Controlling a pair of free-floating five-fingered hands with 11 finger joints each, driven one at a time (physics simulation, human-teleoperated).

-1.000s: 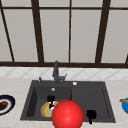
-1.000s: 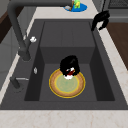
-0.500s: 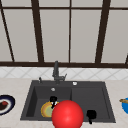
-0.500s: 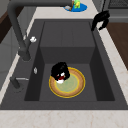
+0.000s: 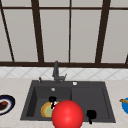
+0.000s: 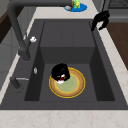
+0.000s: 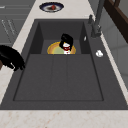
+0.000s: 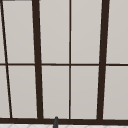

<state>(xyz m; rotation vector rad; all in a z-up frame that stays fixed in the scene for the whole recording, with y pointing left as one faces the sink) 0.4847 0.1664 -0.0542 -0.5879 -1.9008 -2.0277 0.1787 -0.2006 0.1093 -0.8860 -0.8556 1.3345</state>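
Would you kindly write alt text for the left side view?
A black hand holds a red-and-white object over a round yellow-and-green plate in the dark grey sink's basin. A second black hand hangs over the sink's far right edge, across from a dark tap.

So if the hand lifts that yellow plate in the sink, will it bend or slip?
The yellow plate looks stiff and rounded with a raised rim, so it probably won't bend. It lies flat on the sink floor, so getting under it may be tricky. The left hand is above it, holding a red-and-white object; a smooth plate could slip.
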